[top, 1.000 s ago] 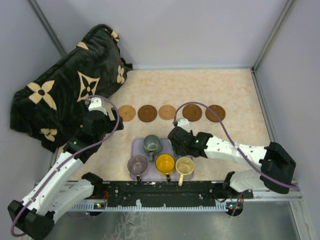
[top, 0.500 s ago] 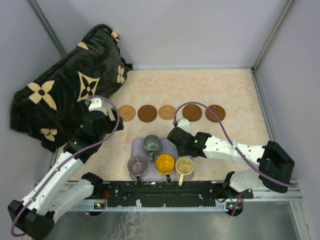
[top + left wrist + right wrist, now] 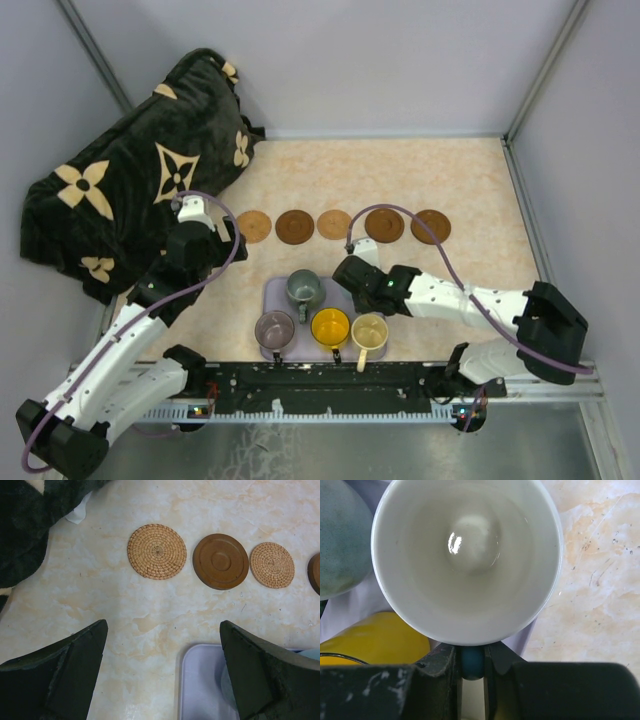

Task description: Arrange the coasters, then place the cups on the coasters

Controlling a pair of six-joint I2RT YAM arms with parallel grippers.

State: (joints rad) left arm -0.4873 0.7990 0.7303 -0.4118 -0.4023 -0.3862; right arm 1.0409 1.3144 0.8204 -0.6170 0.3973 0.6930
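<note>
**Right wrist view.** The right end effector is closed on the handle of the light blue cup. The blue handle is pinched between the two fingers, with no gap left beside it. I can confirm this only here, because in the top view the end effector's body covers most of that cup.

The cup stands upright with its long axis vertical. Its white mouth faces up at the camera, and the handle points straight back into the end effector. I cannot tell whether its base rests on the tray or sits clear of it.

**Around the grip.** The dark green cup is just left of the held cup; I cannot tell whether they touch. The yellow cup sits left of the fingers, close under the held cup's rim. Bare table lies to the right.

**Top view.** This view adds the cream cup and the purple-grey cup, both on the tray on the arm-base side of the right end effector. The five coasters lie flat in one crosswise line beyond it, each apart from the next.

**Left wrist view.** The left end effector is spread wide with nothing in it, over bare table.
- Ahead of it lie a woven coaster, a smooth dark one and a second woven one. A fourth is cut off by the right edge of the view.
- A tray corner lies by its right finger.
- The dark blanket is ahead to its left.
</note>
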